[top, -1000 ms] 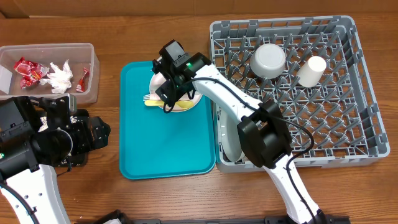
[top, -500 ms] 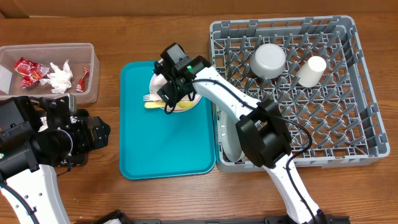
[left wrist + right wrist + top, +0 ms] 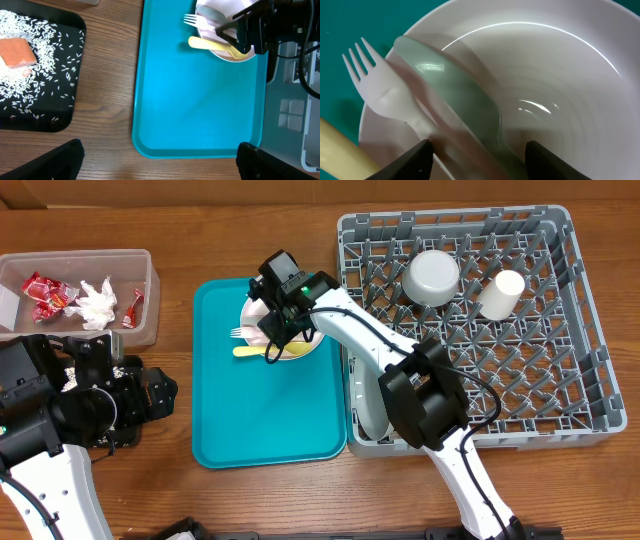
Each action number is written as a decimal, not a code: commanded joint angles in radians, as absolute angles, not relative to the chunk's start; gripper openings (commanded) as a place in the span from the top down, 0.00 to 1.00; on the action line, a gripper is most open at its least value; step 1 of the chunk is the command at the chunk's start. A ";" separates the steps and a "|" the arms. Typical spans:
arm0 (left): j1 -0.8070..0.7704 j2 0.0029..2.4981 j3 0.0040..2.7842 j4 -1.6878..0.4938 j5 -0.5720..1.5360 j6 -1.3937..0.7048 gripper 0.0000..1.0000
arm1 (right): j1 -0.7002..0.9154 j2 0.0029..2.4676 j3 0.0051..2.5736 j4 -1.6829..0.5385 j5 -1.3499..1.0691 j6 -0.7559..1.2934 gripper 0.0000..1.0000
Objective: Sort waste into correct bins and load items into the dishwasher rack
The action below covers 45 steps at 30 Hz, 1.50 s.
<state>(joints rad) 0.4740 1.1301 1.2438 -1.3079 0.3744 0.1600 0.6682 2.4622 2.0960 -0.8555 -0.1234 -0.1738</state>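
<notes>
My right gripper (image 3: 272,332) (image 3: 479,150) is down in the pale plate (image 3: 306,346) (image 3: 560,75) on the teal tray (image 3: 260,420). Its fingers are open and straddle the handles of a white fork (image 3: 375,85) and a greyish knife (image 3: 455,85). A yellow utensil (image 3: 250,351) (image 3: 210,44) lies across the plate's near rim. The dishwasher rack (image 3: 570,330) holds a grey bowl (image 3: 432,277), a white cup (image 3: 500,294) and a plate on edge (image 3: 362,415). My left gripper (image 3: 150,395) (image 3: 160,150) hangs wide open over bare wood.
The clear tub (image 3: 150,290) at the far left holds red wrappers (image 3: 45,295) and a napkin (image 3: 97,304). The black tray (image 3: 75,60) carries rice (image 3: 50,45) and an orange cube (image 3: 17,51). The right arm stretches over the rack's left wall.
The right gripper has sunk slightly toward the plate and its fingers have drawn closer together around the cutlery handles. The left arm has not moved.
</notes>
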 commanded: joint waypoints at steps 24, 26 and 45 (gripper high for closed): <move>0.481 1.132 1.237 -1.304 0.385 0.168 0.00 | 0.665 2.463 2.038 -0.802 -0.104 -0.128 0.55; 0.481 1.132 1.237 -1.304 0.385 0.168 0.00 | 0.665 2.463 2.038 -0.803 -0.103 -0.120 0.55; 0.481 1.132 1.237 -1.304 0.385 0.168 0.00 | 0.665 2.455 2.084 -0.851 0.044 -0.023 0.55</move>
